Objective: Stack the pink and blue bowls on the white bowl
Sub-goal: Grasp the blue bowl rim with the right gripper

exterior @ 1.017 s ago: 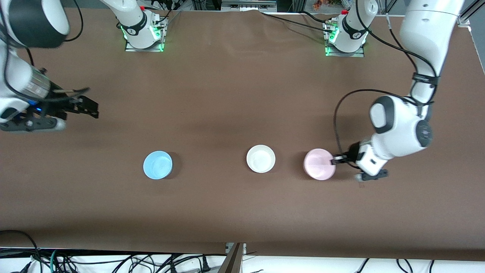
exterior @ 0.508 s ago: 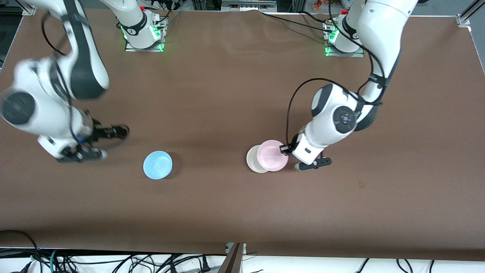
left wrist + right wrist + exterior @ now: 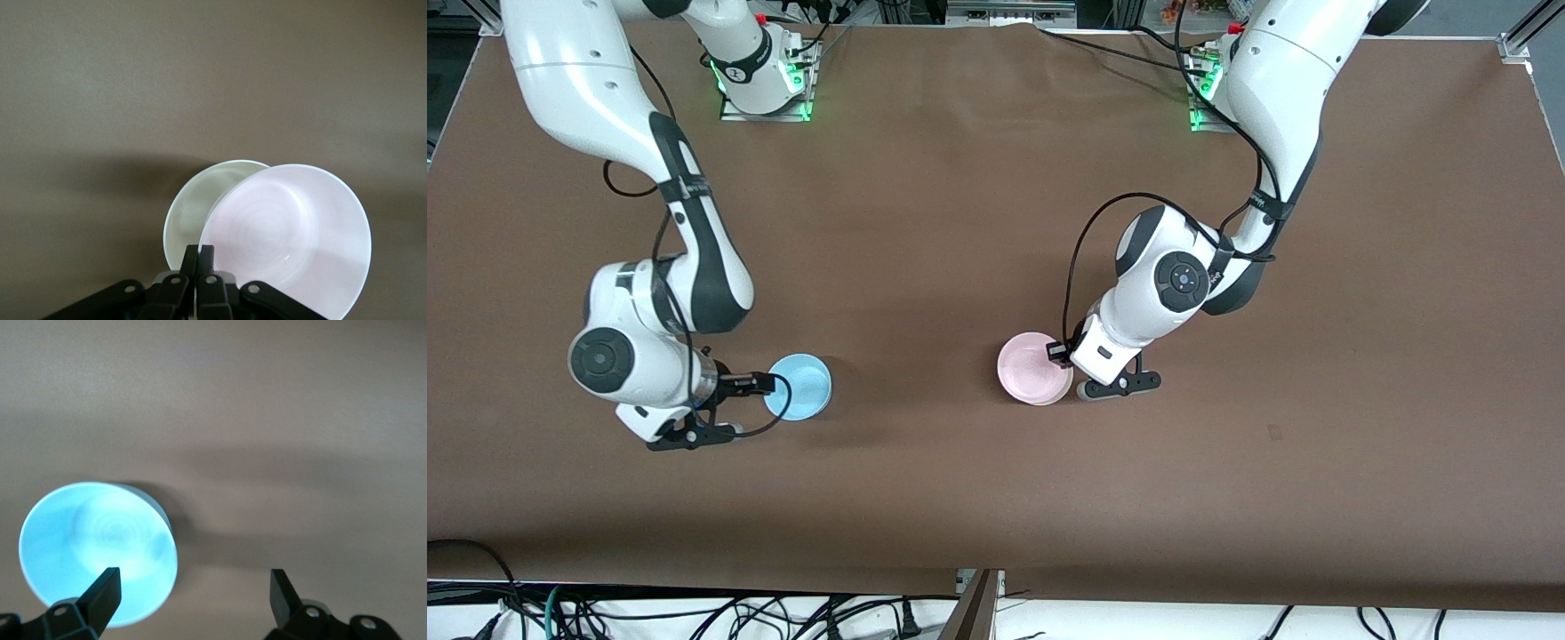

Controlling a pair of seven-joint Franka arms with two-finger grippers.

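The pink bowl (image 3: 1034,367) hangs from the left end effector (image 3: 1061,352), whose fingers (image 3: 197,263) are pinched tight on its rim; it sits almost squarely over the white bowl (image 3: 190,213), with only a sliver of white showing at the edge. The blue bowl (image 3: 799,385) rests alone on the brown surface (image 3: 960,222), toward the right arm's end. The right end effector (image 3: 760,384) is at its rim with fingers spread wide and gripping nothing. All three bowls look like thin, smooth, stiff plastic, round and shallow. They are probably light and a little slippery, so a rim pinch suits them best. The surface is matte and cloth-like.
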